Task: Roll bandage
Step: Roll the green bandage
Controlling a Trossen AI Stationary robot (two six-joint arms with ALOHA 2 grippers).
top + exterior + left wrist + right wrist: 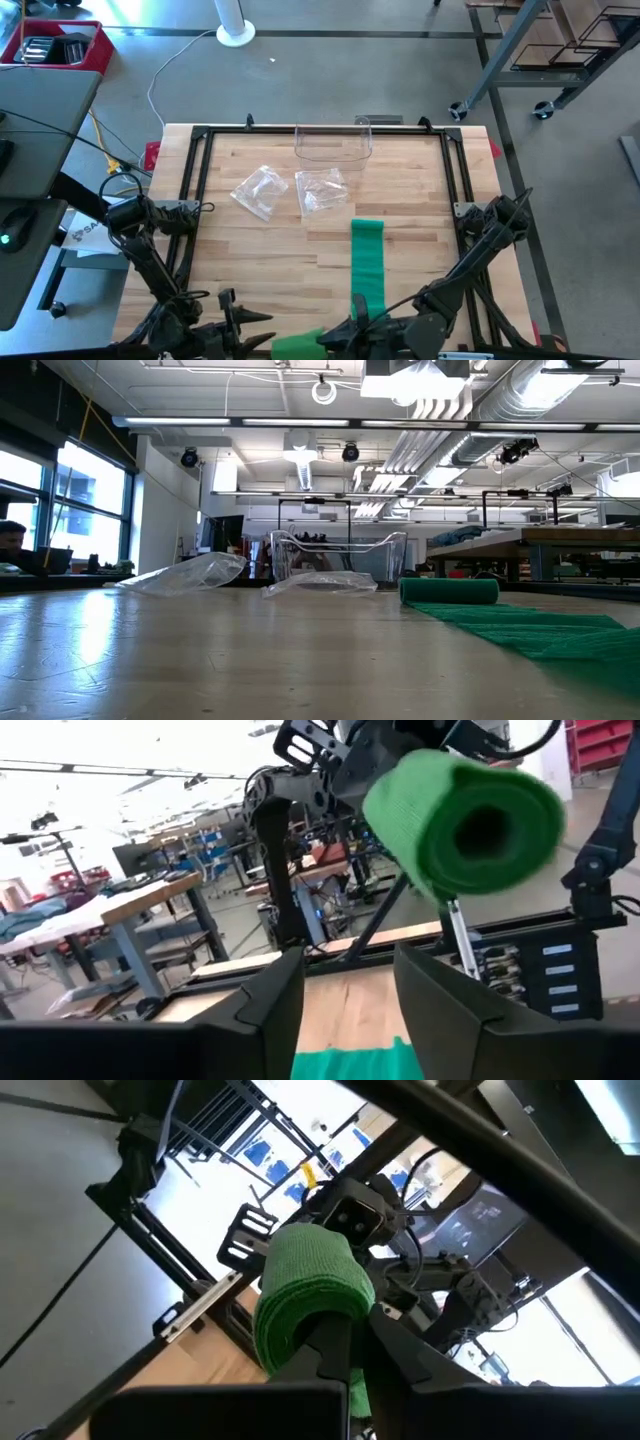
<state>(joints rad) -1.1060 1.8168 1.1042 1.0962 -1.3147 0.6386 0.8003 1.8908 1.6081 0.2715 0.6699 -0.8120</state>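
Observation:
A green bandage strip (pixel 368 260) lies along the wooden table, and its far end is a small roll (pixel 450 591) resting on the wood. A separate thick green roll is lifted at the table's near edge. My right gripper (pixel 362 1325) is shut on that roll. My left gripper (pixel 350 965) points level at the roll from the table's left, open, and the roll stands beyond its fingertips, untouched. Neither gripper shows in the low view. My right gripper pinches the thick roll at the end that faces it (pixel 318 1320), between its two fingers. The fingers come level from the table's right, along the roll's axis. The roll sticks out past the fingertips, clear of the table.
A clear plastic container (pixel 333 145) stands at the table's far middle. Two crumpled clear bags (pixel 258 190) (pixel 322 190) lie in front of it. Black frame rails (pixel 195 190) run along the table's left, right and far edges. Bare wood lies to the left of the strip.

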